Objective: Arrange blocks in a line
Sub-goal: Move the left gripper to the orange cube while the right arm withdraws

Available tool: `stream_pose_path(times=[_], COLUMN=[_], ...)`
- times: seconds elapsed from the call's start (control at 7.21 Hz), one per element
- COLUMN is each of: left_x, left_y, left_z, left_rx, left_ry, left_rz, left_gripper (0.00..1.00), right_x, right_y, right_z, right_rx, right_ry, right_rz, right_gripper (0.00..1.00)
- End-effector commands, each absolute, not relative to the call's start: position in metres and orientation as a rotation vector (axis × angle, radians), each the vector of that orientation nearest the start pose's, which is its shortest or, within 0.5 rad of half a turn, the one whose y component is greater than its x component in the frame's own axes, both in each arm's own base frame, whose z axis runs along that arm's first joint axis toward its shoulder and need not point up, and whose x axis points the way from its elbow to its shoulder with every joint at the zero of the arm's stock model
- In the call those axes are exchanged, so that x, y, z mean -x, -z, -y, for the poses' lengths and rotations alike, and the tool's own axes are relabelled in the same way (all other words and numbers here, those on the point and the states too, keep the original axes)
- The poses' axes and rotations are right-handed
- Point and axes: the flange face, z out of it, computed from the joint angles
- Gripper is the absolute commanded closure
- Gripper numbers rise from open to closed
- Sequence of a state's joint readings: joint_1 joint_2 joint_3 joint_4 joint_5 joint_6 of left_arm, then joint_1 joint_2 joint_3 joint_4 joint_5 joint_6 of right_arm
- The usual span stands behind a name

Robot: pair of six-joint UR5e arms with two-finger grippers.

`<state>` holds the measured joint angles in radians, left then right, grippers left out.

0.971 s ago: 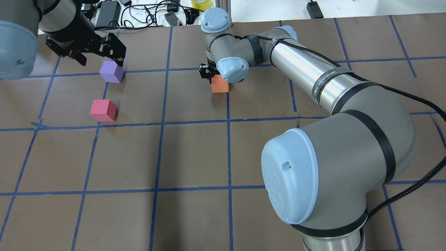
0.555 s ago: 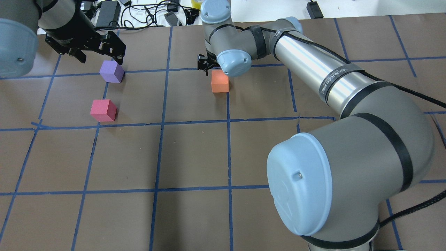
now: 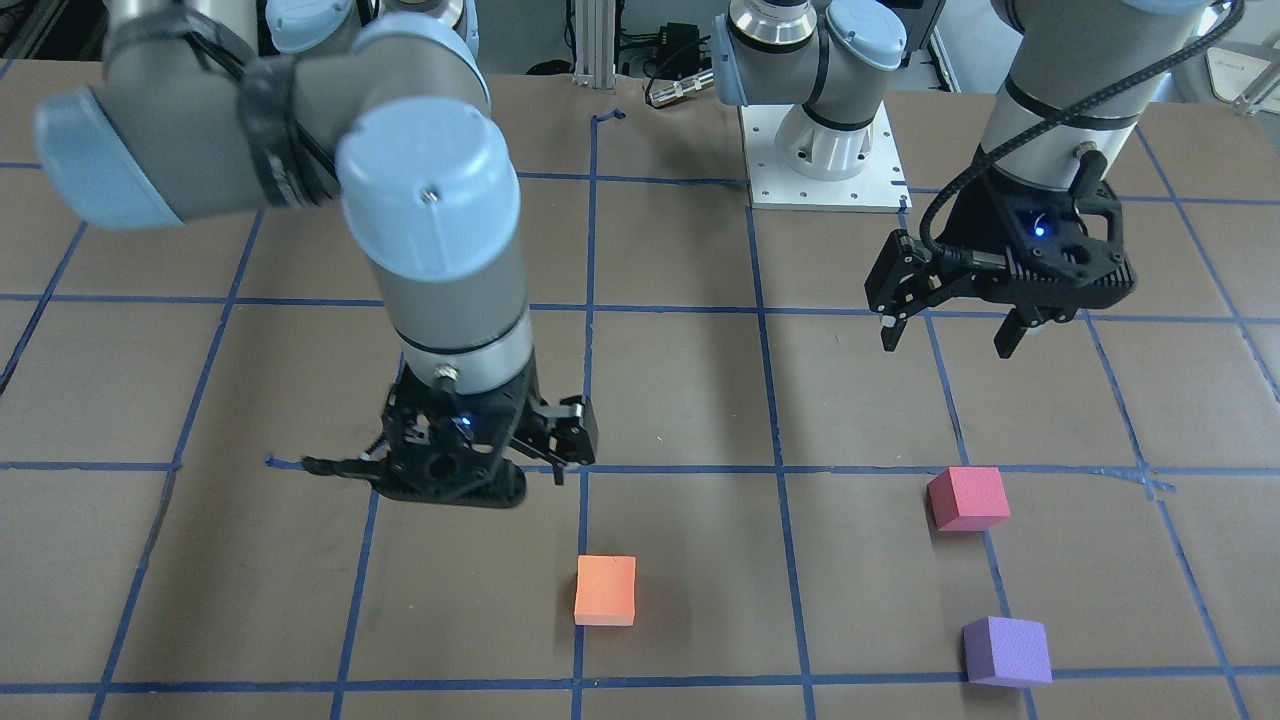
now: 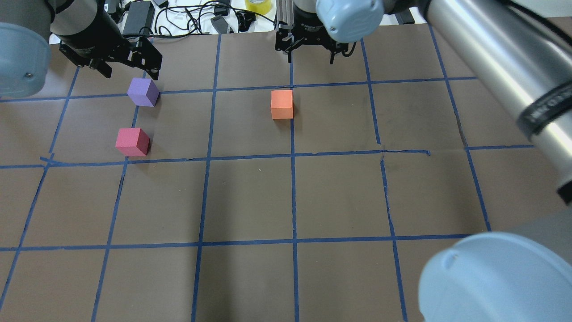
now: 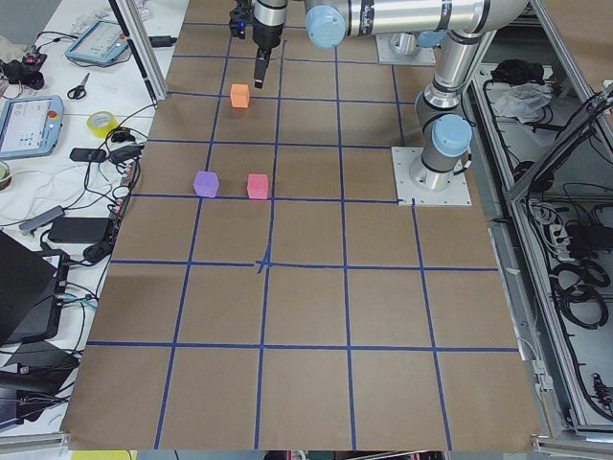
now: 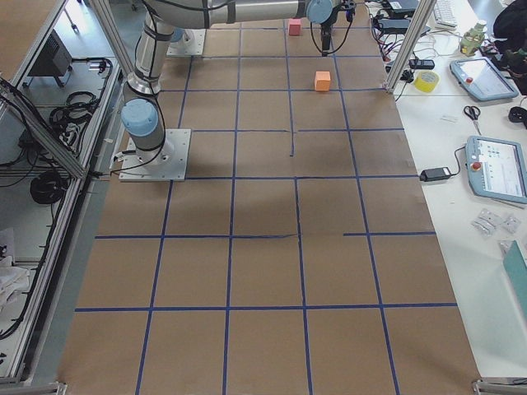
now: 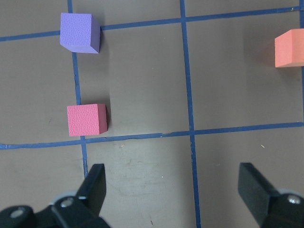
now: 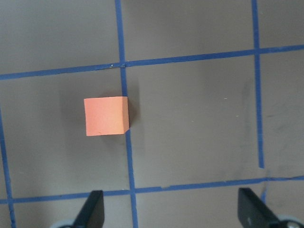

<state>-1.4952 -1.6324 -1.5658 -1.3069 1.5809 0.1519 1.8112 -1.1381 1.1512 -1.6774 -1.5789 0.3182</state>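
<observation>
**Block positions.** Orange block point(image 4: 282, 104) sits on a blue tape line point(image 4: 250, 156), mid counter point(image 4: 250, 197). Purple block point(image 4: 143, 92) and pinkish-red block point(image 4: 132, 141) sit near each other on the robot's left side, well apart from orange, with purple the farther from the robot. The three do not yet form a line.

**Tool state.** Left tool point(image 3: 946, 343): released, empty, raised off the counter near the purple/pinkish-red pair. Right tool point(image 4: 310, 56): released, empty, raised, on the robot's side of the orange block. No block lies between either tool's fingers.

**Handling (est.).**
- Matte cubes, prob. foam: light, soft, low slip.
- Expect compression under a hard squeeze, so use min. force.
- Low breakage risk, but a nudge prob. shifts them easily.
- Grip pt.: two opposite flat side faces, fingers centred and square to the faces.
- Orange sits square to the grid. Purple appears turned a little off it, so wrist yaw is likely needed.

**View coverage.**
- Left wrist view: all three blocks in one frame, ahead of the spread fingers.
- Right wrist view: orange only.
- Front-facing view: shows tool height above the counter, which the overhead view flattens.
- Overhead view: best for judging alignment, but the wrist partly covers the right tool.
- Side views: blocks too small for face orientation.
</observation>
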Motion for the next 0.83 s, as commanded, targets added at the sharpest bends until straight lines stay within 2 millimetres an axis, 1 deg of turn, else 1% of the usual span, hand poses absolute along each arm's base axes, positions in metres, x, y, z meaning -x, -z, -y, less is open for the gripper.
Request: stream_pose_path(times=[0.0, 0.14, 0.28, 0.42, 0.55, 0.69], left_x=[0.108, 0.142, 0.173, 0.203, 0.216, 0.233], left_y=[-0.471, -0.468, -0.449, -0.423, -0.411, -0.397], left_z=[0.557, 0.569, 0.577, 0.584, 0.61, 0.631], left_rx=[0.024, 0.081, 0.088, 0.08, 0.082, 0.057], left_ry=[0.325, 0.405, 0.358, 0.304, 0.44, 0.428], left_rz=[-3.126, -3.176, -3.196, -3.206, -3.215, -3.211], left_gripper=[0.0, 0.0, 0.0, 0.0, 0.0, 0.0], right_x=[-0.215, -0.197, -0.192, -0.19, -0.191, -0.191], right_y=[-0.528, -0.53, -0.521, -0.52, -0.521, -0.52], right_z=[0.577, 0.559, 0.537, 0.526, 0.526, 0.527], right_rx=[-0.063, -0.063, -0.048, -0.054, -0.055, -0.053], right_ry=[0.072, 0.052, 0.037, 0.081, 0.094, 0.091], right_rz=[-3.142, -3.142, -3.144, -3.147, -3.135, -3.134], right_gripper=[0.0, 0.0, 0.0, 0.0, 0.0, 0.0])
